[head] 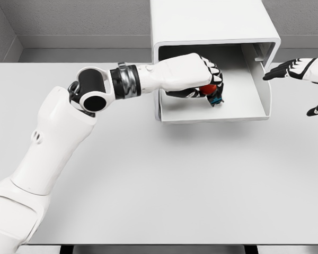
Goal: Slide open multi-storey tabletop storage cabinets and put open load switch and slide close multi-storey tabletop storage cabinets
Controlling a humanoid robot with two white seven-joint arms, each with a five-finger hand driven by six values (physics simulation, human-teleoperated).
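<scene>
A white tabletop storage cabinet (214, 24) stands at the back of the table with its drawer (257, 108) pulled out toward me. My left hand (204, 79) reaches over the drawer's left side, fingers curled around the load switch (212, 92), a small red and blue part held just above the drawer floor. My right hand (297, 69) hovers to the right of the drawer with fingers extended, touching nothing.
The white table (148, 180) spreads wide in front of the cabinet. Grey walls rise behind the table. My left arm (58, 137) crosses the table's left part from the lower left corner.
</scene>
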